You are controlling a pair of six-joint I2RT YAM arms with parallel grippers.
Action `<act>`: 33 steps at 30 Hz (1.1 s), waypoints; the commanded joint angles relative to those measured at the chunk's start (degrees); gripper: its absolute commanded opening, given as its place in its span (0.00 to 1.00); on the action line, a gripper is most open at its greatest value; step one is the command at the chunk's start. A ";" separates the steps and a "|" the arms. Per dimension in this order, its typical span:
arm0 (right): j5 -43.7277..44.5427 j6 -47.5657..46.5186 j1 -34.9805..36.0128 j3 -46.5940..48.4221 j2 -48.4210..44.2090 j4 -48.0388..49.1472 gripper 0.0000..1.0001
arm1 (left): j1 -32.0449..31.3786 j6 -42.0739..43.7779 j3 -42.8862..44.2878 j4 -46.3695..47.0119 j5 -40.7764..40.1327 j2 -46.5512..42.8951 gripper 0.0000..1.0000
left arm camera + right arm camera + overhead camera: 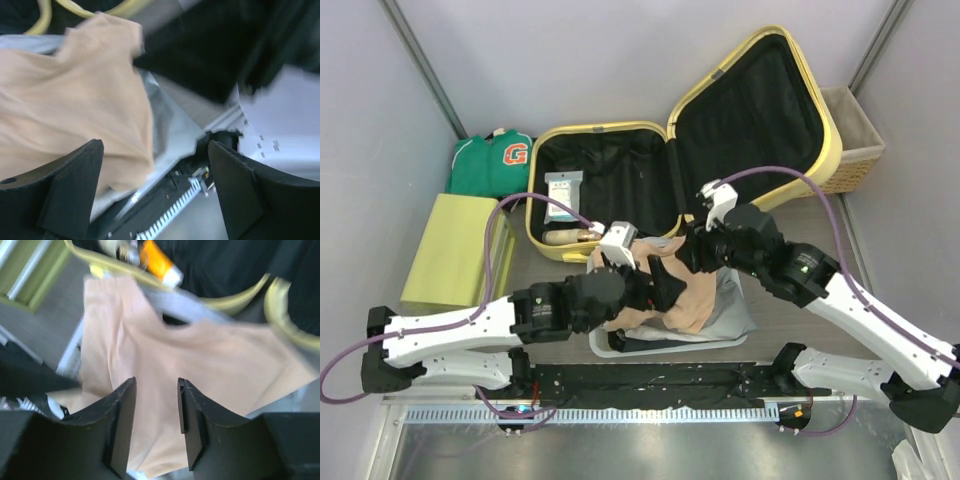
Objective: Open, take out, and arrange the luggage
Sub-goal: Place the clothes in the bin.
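From above, the luggage [620, 165] lies open beyond the left gripper [670, 290] and right gripper [693, 260], a packet [563, 190] and bottle [568, 237] still inside, a peach shirt [698, 308] out beneath them. The left wrist view shows the left gripper spread wide on nothing, shirt to its left. The right wrist view shows the right gripper partly apart above the shirt, pinching nothing; opening looks done, emptying and arranging remain.
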 commanded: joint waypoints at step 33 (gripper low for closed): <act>3.06 5.80 -1.05 -6.37 9.34 0.72 0.49 | 21.37 9.52 -9.42 0.40 18.91 2.49 0.98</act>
